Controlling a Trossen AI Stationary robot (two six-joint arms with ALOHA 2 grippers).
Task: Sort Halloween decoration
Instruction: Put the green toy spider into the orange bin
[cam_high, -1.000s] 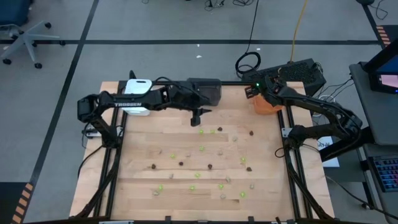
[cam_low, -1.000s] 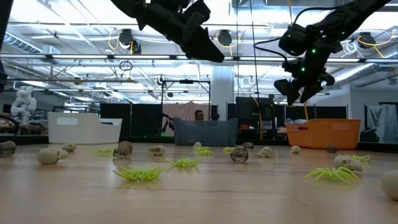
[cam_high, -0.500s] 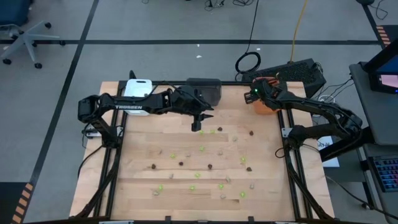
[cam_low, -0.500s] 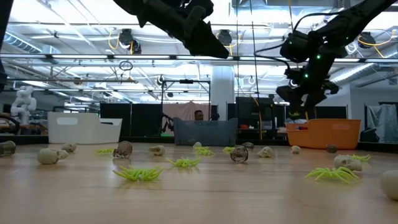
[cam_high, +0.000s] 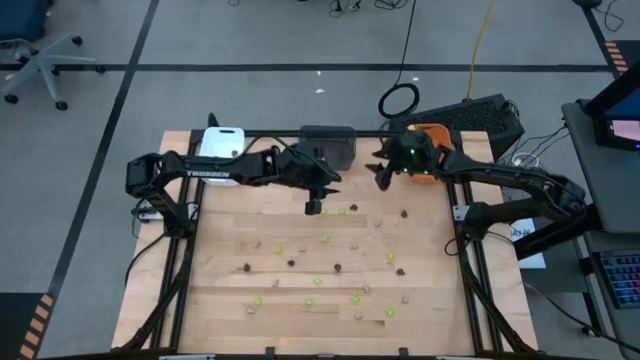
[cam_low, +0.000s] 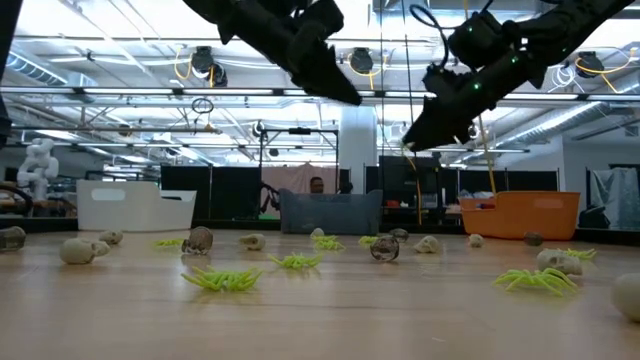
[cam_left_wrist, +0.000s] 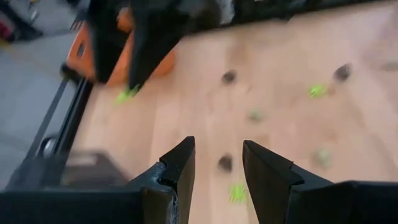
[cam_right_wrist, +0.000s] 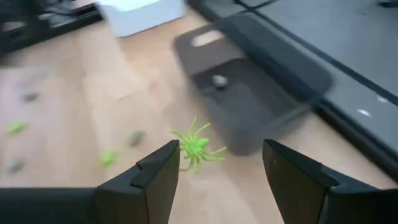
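Note:
Tiny lime green (cam_high: 323, 238), dark (cam_high: 291, 262) and pale beige (cam_high: 352, 243) Halloween decoration pieces lie scattered on the wooden table (cam_high: 220, 290). In the low view they show as green spiders (cam_low: 222, 280) and skulls (cam_low: 78, 250). My left gripper (cam_high: 313, 205) (cam_left_wrist: 217, 146) hovers open above the table's far middle, with nothing between its fingers. My right gripper (cam_high: 380, 175) (cam_right_wrist: 219, 146) stands open in the air between the dark grey tray (cam_high: 330, 147) and the orange tray (cam_high: 432, 165). A green spider (cam_right_wrist: 198, 148) shows between its fingers. My right gripper does not pinch the green spider: its fingers stand wide apart. The spider's legs (cam_right_wrist: 180, 149) reach one fingertip (cam_right_wrist: 163, 163), and the left wrist view shows a green bit (cam_left_wrist: 127, 94) at that gripper's tips. Whether it clings to the finger or lies below, I cannot tell.
A white tray (cam_high: 222, 141) stands at the far left, the dark grey tray at the far middle with a small piece (cam_right_wrist: 217, 79) inside, and the orange tray at the far right. Black frame rails (cam_high: 470, 270) run along the table's sides.
My right gripper has swung from above the orange tray toward the table's left, toward the dark grey tray, tipping from pointing steeply down to a shallower slant. My left gripper has drifted slightly toward the near edge. Both kept their openings.

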